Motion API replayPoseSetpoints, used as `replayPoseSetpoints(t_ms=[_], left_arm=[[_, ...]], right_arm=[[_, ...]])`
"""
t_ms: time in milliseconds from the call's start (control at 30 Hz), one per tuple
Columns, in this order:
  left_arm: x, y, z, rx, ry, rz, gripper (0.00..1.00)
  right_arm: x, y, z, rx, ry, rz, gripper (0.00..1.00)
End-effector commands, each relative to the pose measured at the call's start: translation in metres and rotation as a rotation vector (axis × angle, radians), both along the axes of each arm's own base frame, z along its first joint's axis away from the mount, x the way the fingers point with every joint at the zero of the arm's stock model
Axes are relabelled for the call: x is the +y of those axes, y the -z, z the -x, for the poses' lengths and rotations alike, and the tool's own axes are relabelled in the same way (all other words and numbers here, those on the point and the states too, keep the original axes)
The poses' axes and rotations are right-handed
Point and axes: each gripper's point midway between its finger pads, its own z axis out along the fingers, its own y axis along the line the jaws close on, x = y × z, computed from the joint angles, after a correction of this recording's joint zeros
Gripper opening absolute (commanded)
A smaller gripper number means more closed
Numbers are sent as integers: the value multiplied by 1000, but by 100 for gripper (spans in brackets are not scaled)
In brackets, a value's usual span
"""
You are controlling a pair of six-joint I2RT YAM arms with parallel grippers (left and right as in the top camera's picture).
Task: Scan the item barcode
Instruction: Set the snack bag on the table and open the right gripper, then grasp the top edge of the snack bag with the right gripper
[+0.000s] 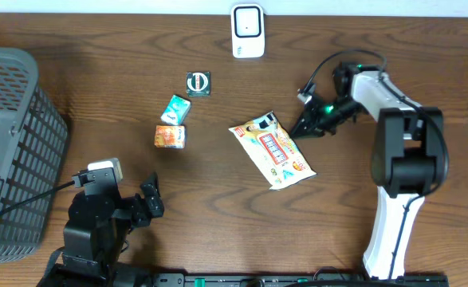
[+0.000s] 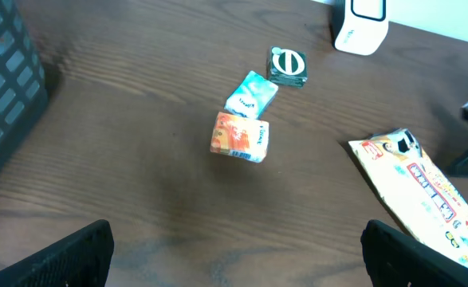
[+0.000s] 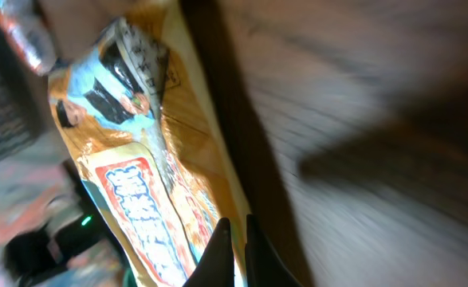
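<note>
Your right gripper sits closest to its lens, fingers pressed together at the edge of the orange snack packet; you can't tell whether the film is pinched. That packet lies flat mid-table, below the white scanner. Your left gripper hangs spread wide and empty beside the grey basket, well apart from the small orange box.

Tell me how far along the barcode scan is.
Done: the right tool looks shut on the edge of the bag. In hand: that grip, with the bag lying flat on the table. Left: lift it and show its barcode to the scanner.
</note>
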Motion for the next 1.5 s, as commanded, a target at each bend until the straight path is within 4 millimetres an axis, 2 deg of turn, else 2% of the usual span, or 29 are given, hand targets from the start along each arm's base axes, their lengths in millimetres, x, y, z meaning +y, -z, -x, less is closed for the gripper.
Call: replayPoseSetpoints(t_ms=[0,167,233,300,433,500,667,900,1067,1167,1367,1467], left_arm=[[2,0,0,-3,-14,-3,98],[2,0,0,-3,-14,-3,98],[2,0,0,-3,-14,-3,98],[2,0,0,-3,-14,-3,98],[2,0,0,-3,-14,-3,98],[2,0,0,-3,-14,-3,98],[2,0,0,-3,-14,-3,98],[2,0,0,-3,-14,-3,98],[2,0,0,-3,-14,-3,98],[2,0,0,-3,-14,-3,97],[2,0,0,-3,-14,-3,98],[2,0,0,-3,-14,-3,98]], right_arm=[[-23,-54,-23,-152,76,178,1],[-5,-104,-14,-284,22,197,1],[7,-112,-6,-323,-33,225,1],[21,-112,2,-335,-82,252,1],[56,-99,24,-306,-175,271,2],[69,-86,38,-290,-238,306,2],[82,-52,59,-255,-311,428,2],[85,-16,66,-211,-253,520,2],[80,-8,52,-245,-172,567,1],[76,-8,33,-304,-90,615,2],[52,-15,-13,-459,120,779,2],[52,-21,-31,-526,174,778,4]])
